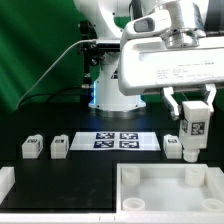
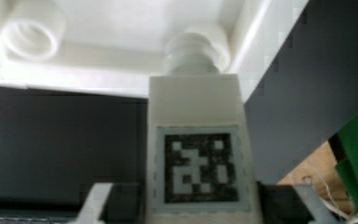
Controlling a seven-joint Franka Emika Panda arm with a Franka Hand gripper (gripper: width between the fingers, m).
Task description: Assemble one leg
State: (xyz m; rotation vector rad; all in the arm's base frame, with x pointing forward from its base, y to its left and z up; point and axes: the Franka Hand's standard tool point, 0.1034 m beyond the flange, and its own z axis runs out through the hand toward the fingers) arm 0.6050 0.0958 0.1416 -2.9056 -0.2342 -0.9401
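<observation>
My gripper is shut on a white blocky leg with a black-and-white tag and holds it upright above the table at the exterior view's right. In the wrist view the leg sits between the dark fingers, and its round end points at the big white tray-like frame. Another leg lies on the table just beside the held one. Two more legs lie at the exterior view's left.
The marker board lies in the middle of the black table. The white tray-like frame fills the front right. A white piece sits at the front left edge. The robot base stands behind the board.
</observation>
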